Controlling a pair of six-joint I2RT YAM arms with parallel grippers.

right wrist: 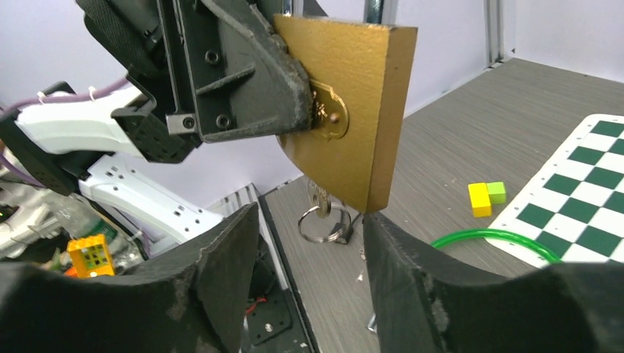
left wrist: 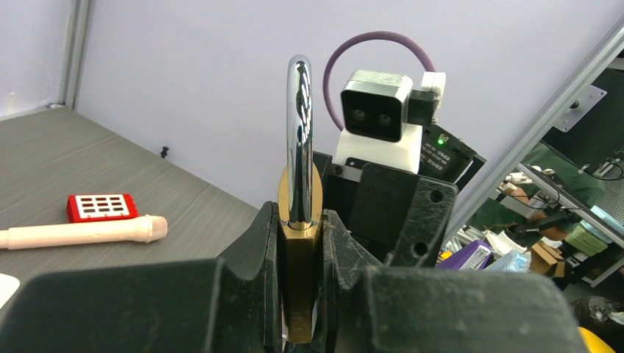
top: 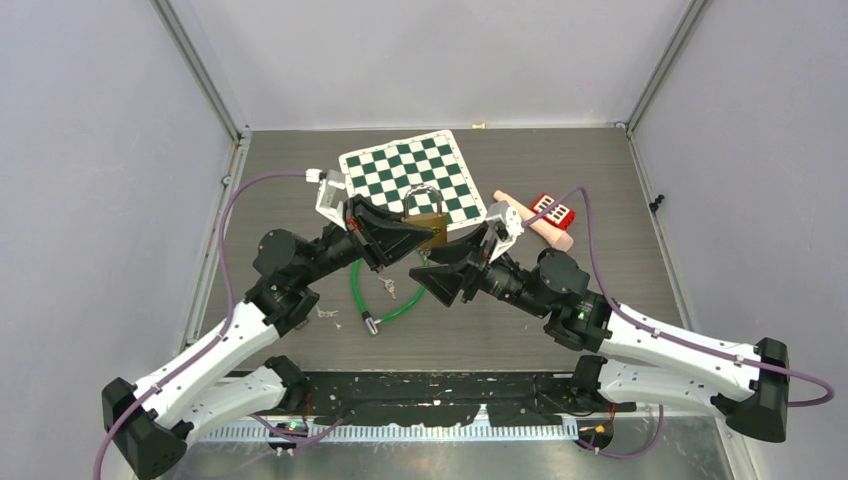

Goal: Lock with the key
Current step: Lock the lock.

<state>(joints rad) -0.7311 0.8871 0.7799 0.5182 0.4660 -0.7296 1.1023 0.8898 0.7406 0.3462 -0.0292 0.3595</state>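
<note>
My left gripper (top: pixel 408 238) is shut on the flat sides of a brass padlock (top: pixel 430 228) and holds it upright above the table, its steel shackle (left wrist: pixel 299 140) pointing up. In the left wrist view the padlock's body (left wrist: pixel 300 272) is pinched between the fingers. A key (right wrist: pixel 318 198) sticks out of the padlock's (right wrist: pixel 353 110) underside, with a ring (right wrist: pixel 322 225) hanging from it. My right gripper (right wrist: pixel 309 272) is open just below and in front of the key, touching nothing. From above, the right gripper (top: pixel 442 274) faces the left one.
A green cable loop (top: pixel 385 302) and small loose keys (top: pixel 388 288) lie under the grippers. Behind are a chessboard mat (top: pixel 410 172), a wooden handle (top: pixel 530 222) and a red block (top: pixel 552 211). Yellow and green blocks (right wrist: pixel 484 197) lie near the mat.
</note>
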